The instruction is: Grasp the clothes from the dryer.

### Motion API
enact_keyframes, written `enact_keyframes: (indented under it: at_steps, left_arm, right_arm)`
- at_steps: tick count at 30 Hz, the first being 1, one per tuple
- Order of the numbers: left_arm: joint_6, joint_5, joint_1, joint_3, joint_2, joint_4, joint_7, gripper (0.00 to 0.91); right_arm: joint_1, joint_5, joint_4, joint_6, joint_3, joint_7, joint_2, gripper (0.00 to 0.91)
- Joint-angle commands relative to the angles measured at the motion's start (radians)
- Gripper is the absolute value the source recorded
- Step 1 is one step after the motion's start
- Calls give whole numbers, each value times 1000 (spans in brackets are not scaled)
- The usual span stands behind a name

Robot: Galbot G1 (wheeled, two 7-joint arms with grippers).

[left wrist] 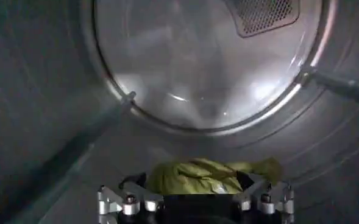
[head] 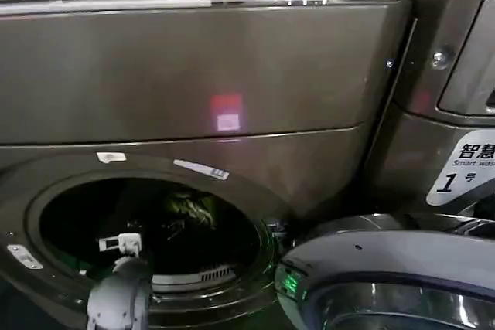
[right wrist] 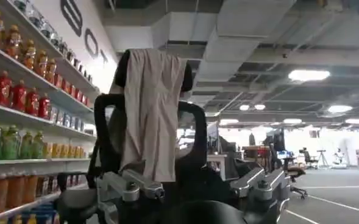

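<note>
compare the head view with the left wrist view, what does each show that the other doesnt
Head view alone: the dryer's bronze-grey front, its round port, a white "1" sticker, the open door and the left arm reaching into the port.

Left wrist view alone: the drum's back wall, a perforated vent, and the left gripper still short of the bundle.

Both: the clothes, yellow-green, lying in the drum.
</note>
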Motion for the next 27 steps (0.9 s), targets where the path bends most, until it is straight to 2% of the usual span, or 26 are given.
enact_keyframes:
  at_steps: [1,10,14,15,17,18,19,20,22,25,26,27]
  left_arm:
    - [-129,20,-179,-4,0,228,15,907]
    - [-156,66,-260,-8,4,348,43,907]
    - [-133,149,-285,-9,7,375,87,907]
    - [-108,197,-292,-10,10,382,127,907]
    - [-131,328,-306,-12,17,402,210,907]
    - [-156,408,-309,-18,17,411,275,907]
    - [-230,577,-309,-28,17,421,329,907]
    - [-249,678,-309,-34,16,431,401,907]
    - [-413,957,-306,-43,19,433,542,907]
    - [-525,1184,-317,-41,27,422,736,907]
    - [-608,1261,-329,-47,25,428,812,907]
    - [-649,1276,-340,-51,25,437,842,907]
  right_arm:
    - [3,-2,4,1,-3,2,0,907]
    - [2,-2,3,2,-7,1,3,907]
    - [2,-3,3,2,-8,1,2,907]
    - [2,-3,3,2,-7,1,1,907]
    - [2,-3,3,2,-7,1,0,907]
    - [1,-3,3,2,-7,1,0,907]
    - [-1,-3,3,3,-7,0,0,907]
    - [-2,-3,4,3,-7,0,0,907]
    - [-4,-3,6,3,-6,-2,-2,907]
    - [-5,-3,10,2,-8,-2,-3,907]
    - [-5,-3,12,1,-10,-2,-3,907]
    - [-4,-3,13,1,-10,-2,-3,907]
